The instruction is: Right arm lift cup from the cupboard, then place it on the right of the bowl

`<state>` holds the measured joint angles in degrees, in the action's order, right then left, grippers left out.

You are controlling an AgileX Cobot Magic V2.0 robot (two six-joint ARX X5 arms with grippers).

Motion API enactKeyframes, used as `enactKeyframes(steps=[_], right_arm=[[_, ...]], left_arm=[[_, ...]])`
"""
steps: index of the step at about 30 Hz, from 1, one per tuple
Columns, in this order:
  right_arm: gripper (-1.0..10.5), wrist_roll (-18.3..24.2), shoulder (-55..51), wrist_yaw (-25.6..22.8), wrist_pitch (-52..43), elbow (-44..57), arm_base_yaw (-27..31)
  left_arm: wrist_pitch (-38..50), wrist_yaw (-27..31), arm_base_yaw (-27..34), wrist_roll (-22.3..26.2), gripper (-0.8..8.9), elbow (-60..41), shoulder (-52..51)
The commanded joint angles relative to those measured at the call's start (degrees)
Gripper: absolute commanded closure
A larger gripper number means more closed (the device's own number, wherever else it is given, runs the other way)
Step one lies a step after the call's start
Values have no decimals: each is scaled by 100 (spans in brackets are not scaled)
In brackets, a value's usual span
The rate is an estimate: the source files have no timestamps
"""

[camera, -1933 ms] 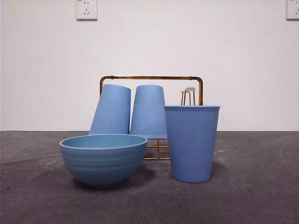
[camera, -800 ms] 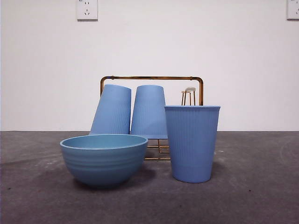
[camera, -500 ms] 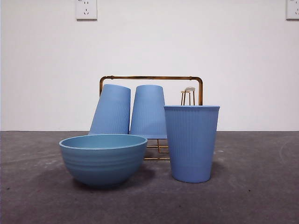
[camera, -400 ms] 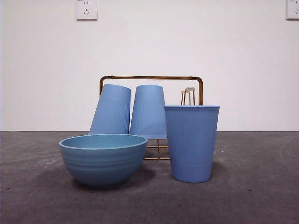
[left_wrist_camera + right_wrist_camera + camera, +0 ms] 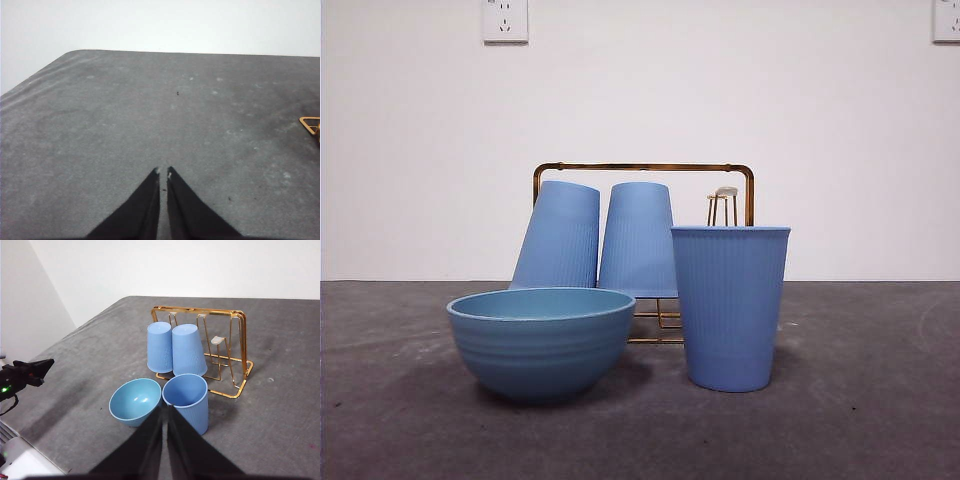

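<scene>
No readable text, labels or numbers anywhere, seemingly.

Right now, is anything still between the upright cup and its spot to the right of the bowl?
Nothing visible. The upright cup already stands on the table, off the rack, just right of the bowl. The right gripper is drawn back from it, holding nothing, and the left gripper is off to the side.

periwinkle-blue vertically ribbed plastic tumbler (image 5: 731, 305), teal-blue round bowl with horizontal ridges (image 5: 541, 340), gold wire rack (image 5: 644, 168), dark grey mottled tabletop (image 5: 860, 420)
</scene>
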<state>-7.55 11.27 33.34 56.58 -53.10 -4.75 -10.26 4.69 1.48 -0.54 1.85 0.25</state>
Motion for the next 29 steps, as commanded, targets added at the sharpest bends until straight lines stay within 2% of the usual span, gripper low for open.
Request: enactKeyframes(steps=[1,23,27,29], right_arm=[[927,11,11,7,-48,-92,2],[927,22,11,-9,-81,-85,15],[927,304,-15,-317,-498,20,439],[927,557,-31,-686,-938,304,605]], left_arm=[[-39,-24,-7,-35,789,-116,-7],[-39,-22,-4,-37,789,-114,-7],[-39,-22,-4,-35,788,-114,-7],[-39,-22,-4,-35,788,-114,-7]])
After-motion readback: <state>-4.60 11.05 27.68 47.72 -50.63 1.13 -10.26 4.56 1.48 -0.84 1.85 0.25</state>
